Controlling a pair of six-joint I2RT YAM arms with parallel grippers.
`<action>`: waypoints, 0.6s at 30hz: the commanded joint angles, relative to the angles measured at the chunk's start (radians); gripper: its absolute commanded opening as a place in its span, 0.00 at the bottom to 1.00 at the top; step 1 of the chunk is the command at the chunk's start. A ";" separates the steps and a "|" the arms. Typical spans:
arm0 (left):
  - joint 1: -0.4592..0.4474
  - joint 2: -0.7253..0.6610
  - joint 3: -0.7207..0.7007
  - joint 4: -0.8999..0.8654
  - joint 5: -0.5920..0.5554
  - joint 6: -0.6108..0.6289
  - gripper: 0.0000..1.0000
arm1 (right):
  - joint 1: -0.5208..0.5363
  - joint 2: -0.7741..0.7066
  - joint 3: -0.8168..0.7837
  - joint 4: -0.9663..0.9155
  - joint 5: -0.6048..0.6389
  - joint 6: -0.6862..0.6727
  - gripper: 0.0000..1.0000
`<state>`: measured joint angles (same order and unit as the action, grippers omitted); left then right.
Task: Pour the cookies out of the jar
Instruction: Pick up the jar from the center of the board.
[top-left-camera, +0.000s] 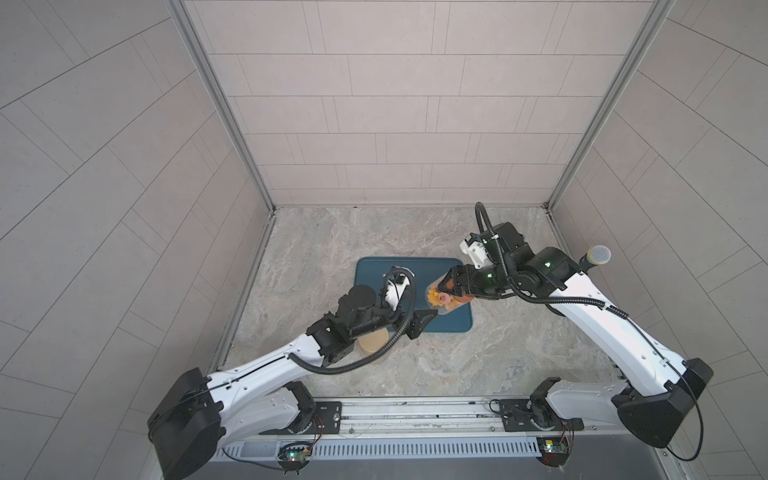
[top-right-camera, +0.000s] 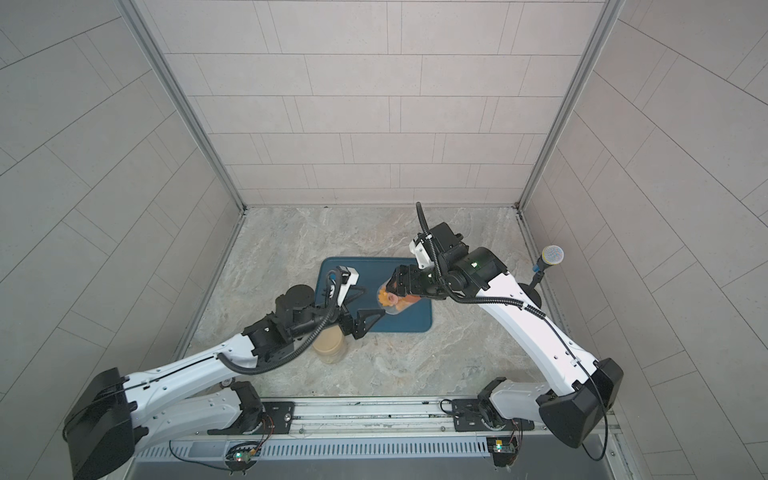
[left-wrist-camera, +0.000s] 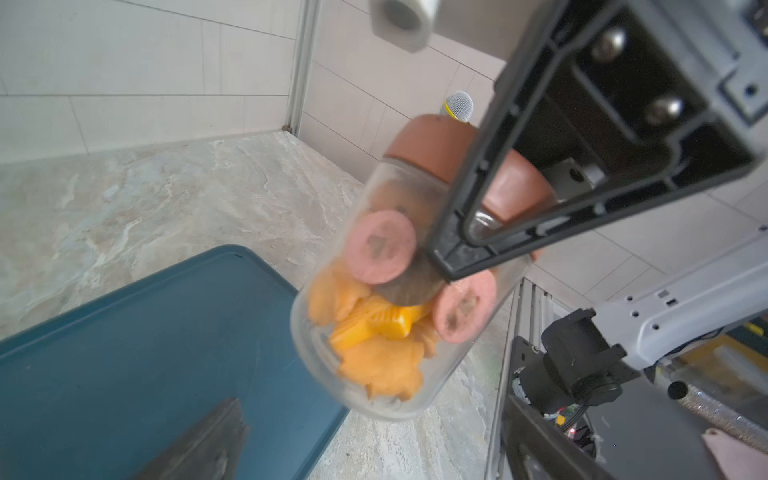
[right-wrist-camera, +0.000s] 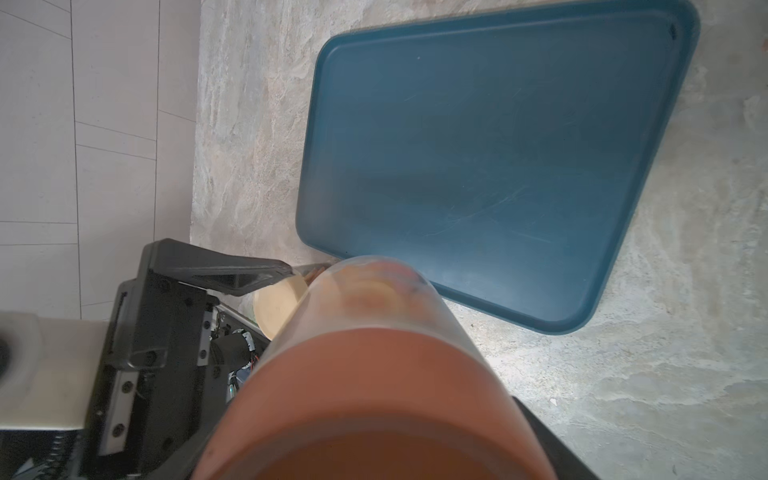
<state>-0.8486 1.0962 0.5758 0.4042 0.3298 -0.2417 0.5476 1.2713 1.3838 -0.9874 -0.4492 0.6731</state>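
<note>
Item: your right gripper (top-left-camera: 448, 289) clamps the jar (left-wrist-camera: 386, 282), tipped base-low above the blue tray's (top-left-camera: 415, 266) edge near frame centre, so the cookies (left-wrist-camera: 374, 336) crowd its base; left gripper (top-right-camera: 374, 300) gapes empty beside it.

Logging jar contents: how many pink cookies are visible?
2: one pink cookie midway along the jar, one beside it. Others may be hidden.
</note>
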 joint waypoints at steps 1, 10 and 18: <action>0.001 0.030 -0.020 0.184 -0.040 0.125 1.00 | -0.012 -0.008 0.064 0.065 -0.108 -0.014 0.00; -0.001 0.083 -0.069 0.371 0.056 0.141 1.00 | -0.012 -0.017 0.006 0.192 -0.265 0.065 0.00; 0.000 0.115 -0.077 0.462 0.077 0.097 1.00 | 0.004 -0.022 -0.038 0.296 -0.335 0.133 0.00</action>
<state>-0.8413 1.2003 0.4953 0.7395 0.3618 -0.1188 0.5304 1.2839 1.3384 -0.8356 -0.6468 0.7639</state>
